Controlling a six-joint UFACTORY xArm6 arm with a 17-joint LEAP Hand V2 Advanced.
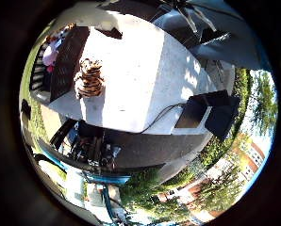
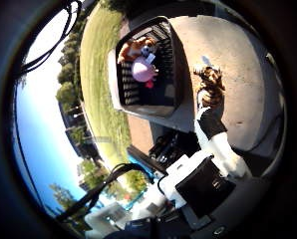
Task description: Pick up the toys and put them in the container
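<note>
A striped tiger toy [image 1: 89, 77] lies on the pale table [image 1: 155, 66], close to a dark slatted container [image 1: 67, 47]. In the right thumb side palm view the container [image 2: 168, 92] holds a pink toy [image 2: 144, 72] and an orange and white toy [image 2: 135, 47], and the tiger toy [image 2: 210, 86] lies on the table beside it. My hand [image 2: 216, 149] is high above the table, away from the toys. Its white and black fingers [image 2: 226, 159] reach out straight and hold nothing.
The table's edge [image 1: 112, 124] drops to dark pavement, where black equipment [image 1: 91, 149] stands. Grass [image 2: 97, 80] runs past the container's far side. Trees and buildings lie beyond.
</note>
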